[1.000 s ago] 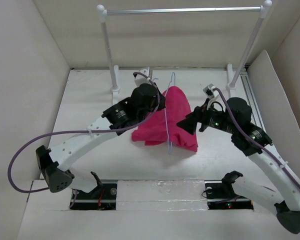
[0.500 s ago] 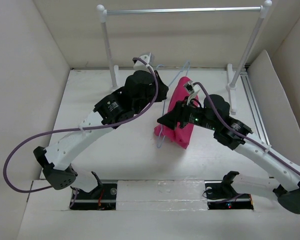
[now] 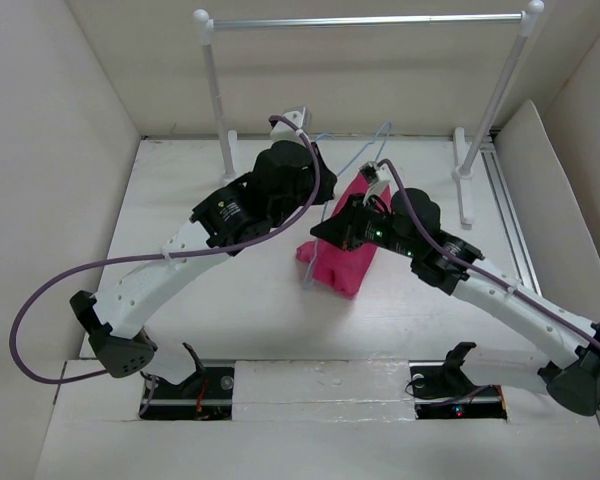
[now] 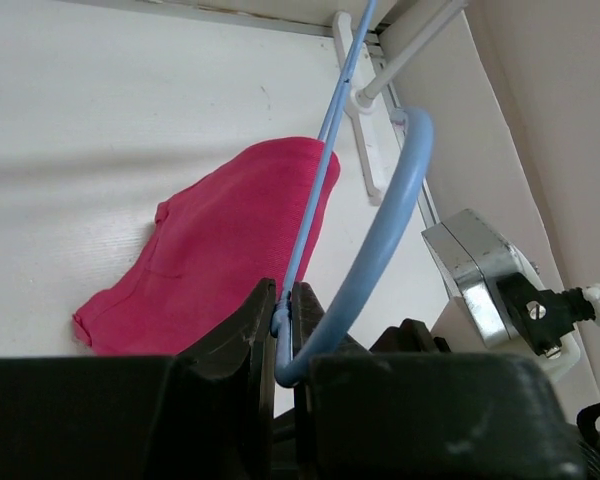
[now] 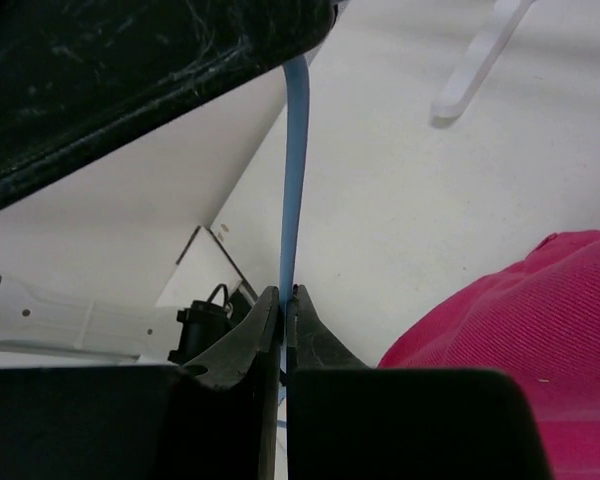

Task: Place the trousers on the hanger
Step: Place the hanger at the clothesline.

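From above, the left gripper (image 3: 322,190) sits in front of the rack (image 3: 360,19), toward its left post, and the right gripper (image 3: 318,232) hangs just nearer than it; I can't tell how far either is open from here. The hanger (image 3: 365,150) slants up between them toward the rack, and the trousers (image 3: 342,265) hang from the hanger in front of the rack, under the right gripper. In the left wrist view, the left gripper (image 4: 285,315) is pinched tight on the hanger (image 4: 325,170) near its hook, with the trousers (image 4: 230,250) below, short of the rack's foot (image 4: 365,150). In the right wrist view, the right gripper (image 5: 285,305) is clamped on the hanger's wire (image 5: 293,170), with the trousers (image 5: 520,340) beside it and the rack's foot (image 5: 475,60) well beyond.
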Available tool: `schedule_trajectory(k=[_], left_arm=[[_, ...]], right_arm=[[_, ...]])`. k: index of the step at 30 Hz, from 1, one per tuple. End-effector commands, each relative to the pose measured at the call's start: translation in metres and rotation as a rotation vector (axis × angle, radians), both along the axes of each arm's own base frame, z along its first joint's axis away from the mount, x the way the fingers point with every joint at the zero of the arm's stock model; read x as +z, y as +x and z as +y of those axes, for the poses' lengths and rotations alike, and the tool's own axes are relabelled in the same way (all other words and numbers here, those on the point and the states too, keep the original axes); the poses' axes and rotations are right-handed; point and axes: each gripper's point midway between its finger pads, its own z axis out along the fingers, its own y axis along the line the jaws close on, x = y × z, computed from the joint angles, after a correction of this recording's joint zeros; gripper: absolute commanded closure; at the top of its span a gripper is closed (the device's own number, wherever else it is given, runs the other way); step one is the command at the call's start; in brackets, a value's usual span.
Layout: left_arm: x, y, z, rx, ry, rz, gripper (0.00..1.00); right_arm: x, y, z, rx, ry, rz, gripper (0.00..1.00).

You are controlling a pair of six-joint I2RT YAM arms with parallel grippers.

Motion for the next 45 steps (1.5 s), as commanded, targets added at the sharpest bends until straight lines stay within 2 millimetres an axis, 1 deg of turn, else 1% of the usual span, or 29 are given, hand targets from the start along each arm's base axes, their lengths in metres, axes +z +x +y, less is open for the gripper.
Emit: schedule_trajectory(k=[1, 2, 3, 6, 7, 8, 9, 10, 11, 12, 13, 15, 16, 17, 19, 20, 21, 22, 23, 25, 26, 27, 28, 31, 32, 34, 38, 44, 45], left_arm=[[0.091, -0.004, -0.003, -0.022, -0.242, -0.167, 1.0], [0.1, -0.003, -0.001, -0.034, -0.25, -0.188, 0.97], [0.105, -0.001, 0.002, -0.037, -0.254, -0.2, 0.73], [0.127, 0.0, 0.017, -0.038, -0.257, -0.252, 0.44], [0.134, 0.0, 0.023, -0.036, -0.256, -0.274, 0.41], [0.14, -0.001, 0.027, -0.032, -0.256, -0.292, 0.39], [0.157, -0.008, 0.039, -0.026, -0.257, -0.334, 0.27], [0.157, -0.008, 0.039, -0.026, -0.257, -0.335, 0.27], [0.16, -0.01, 0.043, -0.023, -0.257, -0.345, 0.12], [0.163, -0.012, 0.048, -0.014, -0.254, -0.351, 0.08], [0.166, -0.017, 0.055, -0.01, -0.255, -0.358, 0.01], [0.155, -0.018, 0.062, 0.009, -0.23, -0.34, 0.01], [0.155, -0.023, 0.071, 0.02, -0.234, -0.341, 0.01], [0.129, -0.02, 0.071, 0.031, -0.189, -0.299, 0.01], [0.113, -0.027, 0.089, 0.071, -0.175, -0.279, 0.01], [0.075, -0.024, 0.088, 0.081, -0.115, -0.217, 0.01], [0.059, -0.025, 0.092, 0.094, -0.094, -0.192, 0.01], [0.05, -0.032, 0.101, 0.104, -0.09, -0.175, 0.01], [0.013, -0.034, 0.104, 0.119, -0.039, -0.097, 0.01], [-0.009, -0.043, 0.114, 0.128, -0.027, -0.056, 0.01], [-0.036, -0.047, 0.117, 0.127, 0.013, -0.012, 0.01], [-0.048, -0.056, 0.124, 0.133, -0.015, 0.015, 0.01], [-0.061, -0.06, 0.128, 0.141, -0.018, 0.037, 0.01], [-0.075, -0.063, 0.133, 0.158, -0.015, 0.066, 0.01], [-0.076, -0.065, 0.135, 0.163, -0.016, 0.07, 0.01], [-0.083, -0.066, 0.137, 0.166, -0.004, 0.084, 0.01], [-0.091, -0.068, 0.137, 0.164, 0.004, 0.106, 0.01], [-0.102, -0.068, 0.13, 0.15, 0.005, 0.133, 0.01], [-0.103, -0.067, 0.129, 0.153, 0.003, 0.135, 0.01]], right_arm=[[0.058, -0.008, 0.005, 0.04, 0.166, -0.136, 1.0], [0.072, -0.008, 0.003, 0.054, 0.192, -0.156, 1.0], [0.081, -0.005, -0.001, 0.05, 0.209, -0.164, 1.0], [0.118, 0.011, -0.02, 0.026, 0.248, -0.227, 1.0], [0.118, 0.027, -0.029, -0.004, 0.232, -0.227, 1.0], [0.122, 0.03, -0.031, 0.008, 0.226, -0.236, 1.0], [0.138, 0.045, -0.041, -0.014, 0.202, -0.281, 1.0], [0.131, 0.05, -0.038, -0.015, 0.191, -0.264, 1.0], [0.137, 0.064, -0.049, -0.044, 0.18, -0.285, 1.0], [0.151, 0.069, -0.055, -0.047, 0.186, -0.322, 1.0], [0.152, 0.077, -0.058, -0.043, 0.182, -0.322, 1.0], [0.153, 0.1, -0.072, -0.057, 0.168, -0.325, 1.0], [0.177, 0.104, -0.081, -0.068, 0.18, -0.378, 1.0], [0.172, 0.12, -0.095, -0.089, 0.16, -0.354, 1.0], [0.194, 0.131, -0.114, -0.124, 0.16, -0.395, 1.0], [0.198, 0.137, -0.121, -0.126, 0.153, -0.401, 1.0], [0.188, 0.16, -0.139, -0.168, 0.132, -0.364, 1.0], [0.188, 0.169, -0.148, -0.186, 0.124, -0.36, 1.0], [0.198, 0.174, -0.157, -0.202, 0.123, -0.378, 1.0], [0.183, 0.205, -0.182, -0.255, 0.108, -0.336, 1.0], [0.192, 0.208, -0.188, -0.244, 0.109, -0.358, 1.0], [0.175, 0.236, -0.205, -0.261, 0.098, -0.304, 1.0], [0.172, 0.249, -0.216, -0.276, 0.095, -0.301, 1.0], [0.178, 0.256, -0.225, -0.276, 0.094, -0.312, 1.0], [0.168, 0.269, -0.23, -0.28, 0.091, -0.291, 1.0], [0.172, 0.275, -0.244, -0.293, 0.093, -0.297, 1.0], [0.164, 0.29, -0.268, -0.313, 0.12, -0.266, 1.0], [0.133, 0.305, -0.288, -0.333, 0.127, -0.193, 1.0], [0.118, 0.308, -0.294, -0.349, 0.125, -0.161, 1.0]])
